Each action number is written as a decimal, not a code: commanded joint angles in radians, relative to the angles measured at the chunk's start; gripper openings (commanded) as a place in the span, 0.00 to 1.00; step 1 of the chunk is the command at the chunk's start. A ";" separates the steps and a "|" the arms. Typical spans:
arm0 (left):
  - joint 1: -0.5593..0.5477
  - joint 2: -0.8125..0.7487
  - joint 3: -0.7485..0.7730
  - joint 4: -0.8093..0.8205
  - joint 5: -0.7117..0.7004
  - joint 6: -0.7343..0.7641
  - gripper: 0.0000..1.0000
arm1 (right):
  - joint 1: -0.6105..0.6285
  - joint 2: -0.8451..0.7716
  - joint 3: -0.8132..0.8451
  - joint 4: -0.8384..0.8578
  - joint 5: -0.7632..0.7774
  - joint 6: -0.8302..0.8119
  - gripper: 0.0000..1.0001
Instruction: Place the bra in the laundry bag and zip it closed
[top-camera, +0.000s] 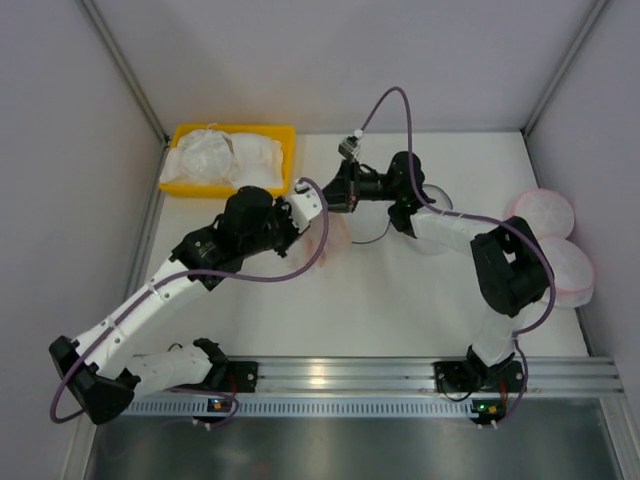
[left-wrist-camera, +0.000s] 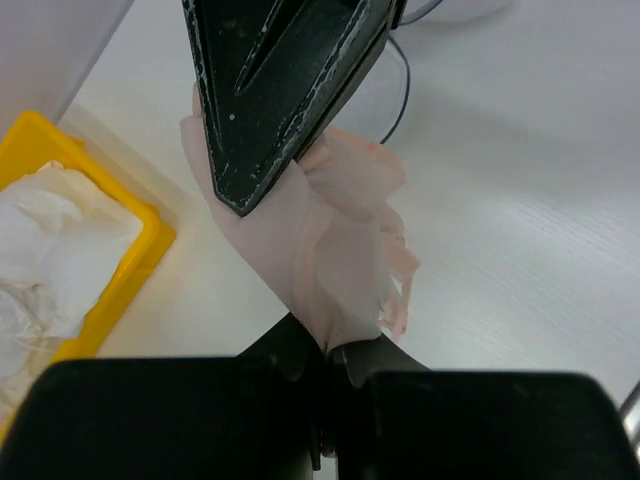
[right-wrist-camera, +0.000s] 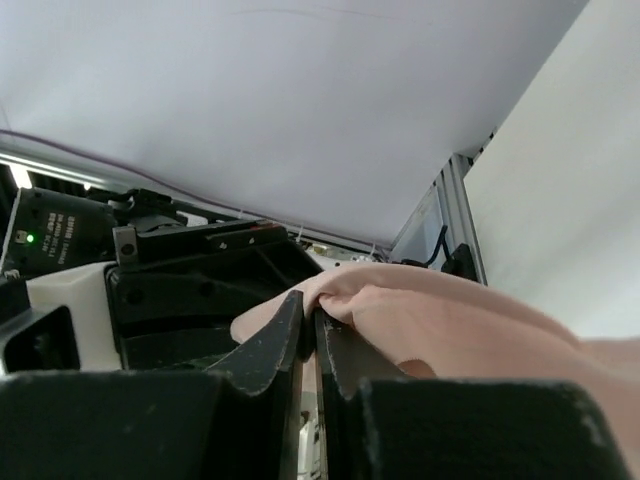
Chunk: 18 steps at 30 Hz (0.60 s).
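- Pale pink bra (left-wrist-camera: 340, 240) at mid-table, stretched between both grippers, bunched and folded along its length.
- Left gripper (left-wrist-camera: 328, 350): jaws clenched, a fold of the bra's near end pinched between them.
- Right gripper (right-wrist-camera: 310, 310): jaws pressed nearly together, pink fabric nipped at the tips. It comes in from the opposite side, nose to nose with the left one.
- Cannot tell whether the bra's lower fold touches the table (top-camera: 400, 300).
- Laundry bag (top-camera: 436, 198): mostly hidden under the right arm's wrist, only an arc of dark rim and some white mesh showing. It lies just right of the bra, and the bra is outside it.
- Yellow bin (left-wrist-camera: 130, 270) at the far left corner, holding white garments (left-wrist-camera: 50, 240). It is near the left gripper, apart from the bra.
- Pink-rimmed pouches (top-camera: 545, 213): two, overlapping, at the table's right edge, well apart from the bra.
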<state>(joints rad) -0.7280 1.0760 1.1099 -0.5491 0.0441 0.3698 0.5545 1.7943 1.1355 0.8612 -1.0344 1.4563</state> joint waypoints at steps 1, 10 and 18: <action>-0.001 -0.036 0.106 0.005 0.115 -0.170 0.00 | 0.002 -0.053 0.076 -0.108 -0.030 -0.151 0.11; 0.194 -0.039 0.150 0.009 0.589 -0.644 0.00 | -0.155 -0.136 0.211 -0.601 -0.064 -0.545 0.84; 0.539 -0.096 -0.149 0.084 0.875 -0.787 0.00 | -0.199 -0.164 0.270 -1.019 -0.029 -0.965 0.99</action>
<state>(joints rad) -0.2646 0.9901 1.0615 -0.5137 0.7589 -0.3443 0.3389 1.6688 1.3705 0.0429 -1.0637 0.6975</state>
